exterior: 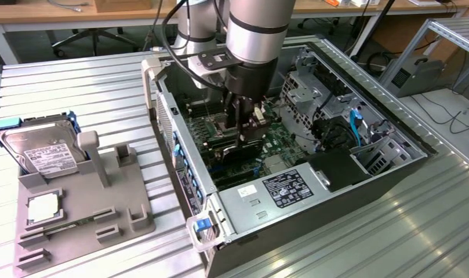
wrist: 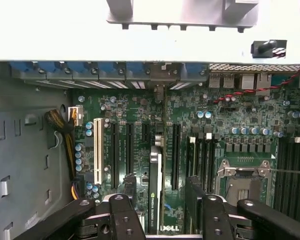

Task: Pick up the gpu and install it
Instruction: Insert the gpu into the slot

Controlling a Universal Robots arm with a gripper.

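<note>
The gpu (wrist: 155,195) stands on its edge in a motherboard slot, a thin black card with a green label strip along its upper edge. In the exterior view it shows as a dark card (exterior: 236,154) low inside the open computer case (exterior: 242,200). My gripper (wrist: 162,215) hangs directly over the card, open, with one black finger (wrist: 124,212) on each side and a gap between each finger and the card. In the exterior view the gripper (exterior: 246,132) reaches down into the middle of the case.
A grey holder tray (exterior: 87,202) on the exterior view's left carries a silver hard drive (exterior: 44,150) and a small square chip (exterior: 43,207). Empty black slots (wrist: 121,150) flank the card. An open CPU socket (wrist: 245,180), cables (exterior: 356,130) and drive cages crowd the case.
</note>
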